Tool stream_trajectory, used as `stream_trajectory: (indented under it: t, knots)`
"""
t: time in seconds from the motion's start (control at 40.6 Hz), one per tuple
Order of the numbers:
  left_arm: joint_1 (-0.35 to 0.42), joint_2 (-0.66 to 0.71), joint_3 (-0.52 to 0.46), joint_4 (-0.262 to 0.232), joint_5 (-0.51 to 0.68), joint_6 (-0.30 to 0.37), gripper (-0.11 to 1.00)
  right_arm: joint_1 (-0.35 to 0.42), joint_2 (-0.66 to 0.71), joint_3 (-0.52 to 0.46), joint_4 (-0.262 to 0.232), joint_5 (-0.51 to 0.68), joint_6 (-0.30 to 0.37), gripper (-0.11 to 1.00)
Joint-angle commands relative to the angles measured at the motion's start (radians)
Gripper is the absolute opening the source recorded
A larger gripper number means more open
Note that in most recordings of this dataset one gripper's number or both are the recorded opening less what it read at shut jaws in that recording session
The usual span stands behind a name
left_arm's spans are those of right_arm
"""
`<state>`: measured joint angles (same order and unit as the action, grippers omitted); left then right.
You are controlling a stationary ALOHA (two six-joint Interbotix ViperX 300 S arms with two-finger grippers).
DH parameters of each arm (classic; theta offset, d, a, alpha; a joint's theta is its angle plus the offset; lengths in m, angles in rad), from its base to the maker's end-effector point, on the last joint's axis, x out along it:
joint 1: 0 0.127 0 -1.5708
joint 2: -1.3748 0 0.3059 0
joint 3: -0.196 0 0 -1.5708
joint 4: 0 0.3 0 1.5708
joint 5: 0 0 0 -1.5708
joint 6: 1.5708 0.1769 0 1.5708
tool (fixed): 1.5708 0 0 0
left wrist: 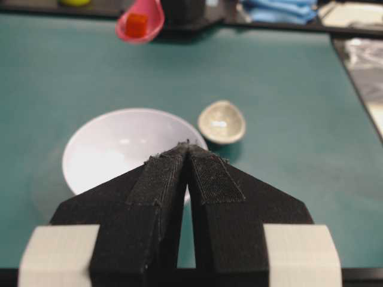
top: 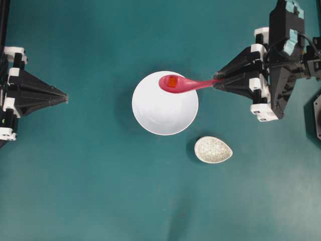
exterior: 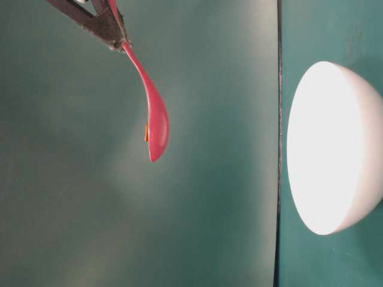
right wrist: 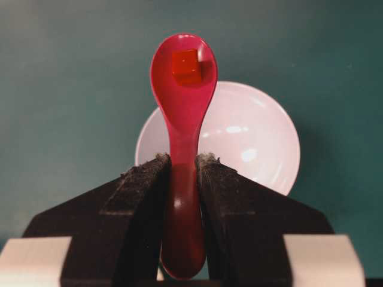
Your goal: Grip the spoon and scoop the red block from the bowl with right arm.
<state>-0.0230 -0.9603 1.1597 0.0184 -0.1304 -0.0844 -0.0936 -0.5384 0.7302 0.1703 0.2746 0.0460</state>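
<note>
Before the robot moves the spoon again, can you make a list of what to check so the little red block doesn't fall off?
1. Right gripper shut on the spoon handle: ok, both fingers press its sides.
2. Red block sitting in the scoop: ok, it lies inside the scoop.
3. Spoon lifted clear of the bowl: ok, the table-level view shows it hanging in the air.
4. Scoop held level: cannot tell.
5. Bowl has nothing left inside: ok, only white shows.
6. Left gripper out of the way: ok, shut and well apart from the bowl.
</note>
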Motion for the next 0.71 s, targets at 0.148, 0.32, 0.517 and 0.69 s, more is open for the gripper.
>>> stream_trajectory:
  t: [0.148, 0.32, 0.517, 0.69]
  knots:
    - [-0.003, 0.003, -0.02, 0.002, -0.005, 0.0, 0.0, 0.002, -0.005, -0.029, 0.003, -0.003, 0.002, 0.23]
    - [-0.003, 0.003, -0.02, 0.002, -0.006, 0.0, 0.0, 0.002, -0.005, -0.029, 0.003, -0.003, 0.002, 0.23]
    - [-0.003, 0.003, -0.021, 0.003, 0.002, 0.002, 0.0, 0.002, -0.005, -0.029, 0.002, -0.002, 0.002, 0.23]
    - [-0.003, 0.003, -0.02, 0.002, 0.035, 0.006, 0.0, 0.002, 0.003, -0.031, 0.003, -0.005, 0.002, 0.23]
